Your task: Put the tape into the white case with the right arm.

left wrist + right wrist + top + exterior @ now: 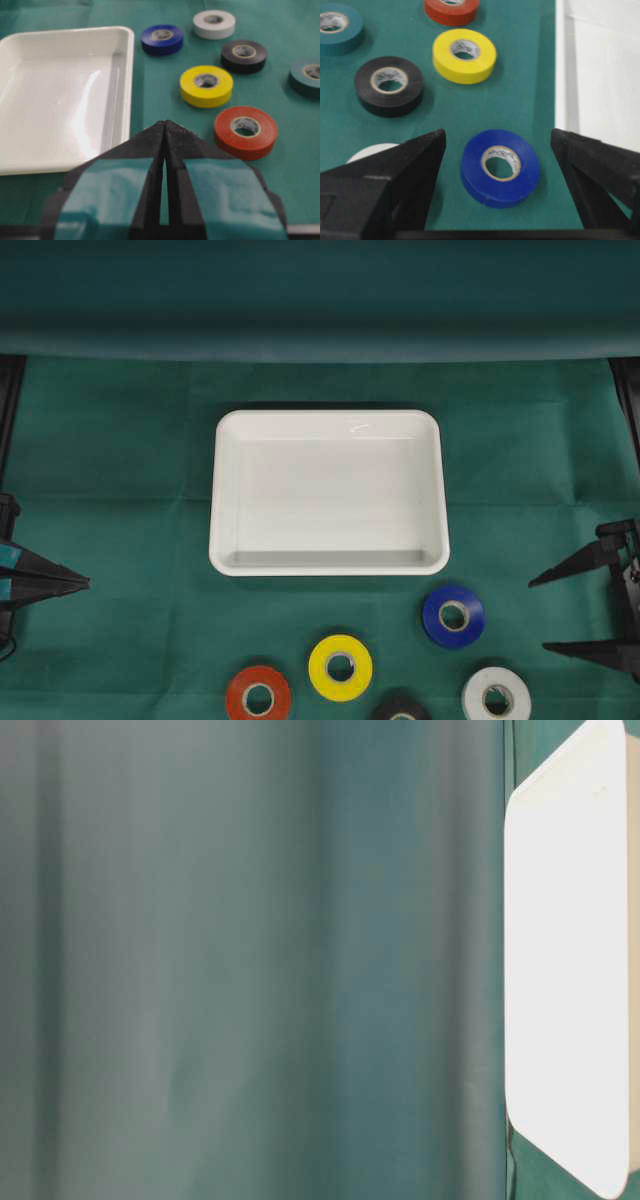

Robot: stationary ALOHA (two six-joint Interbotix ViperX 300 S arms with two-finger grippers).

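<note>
Black wedge fingers (pixel 395 165) of the right gripper (pixel 497 145) frame the near edge of the right wrist view, spread as wide as they go and gripping nothing. Between them, just beyond the tips, the blue tape (pixel 500 167) lies flat on the green cloth (pixel 520 90), hole upward, touched by neither finger. Behind the left-hand finger a white tape (pixel 370 150) peeks out. Farther ahead sit the black tape (pixel 389 85) and yellow tape (pixel 464 55), then the teal tape (pixel 337 27) and red tape (pixel 451 10).

Off past the right-hand finger runs the white case (pixel 560 65), nothing lying between it and the blue roll (overhead, its long axis runs side to side).

Pressed together, the left gripper (pixel 165 125) carries nothing, the case to its left.
</note>
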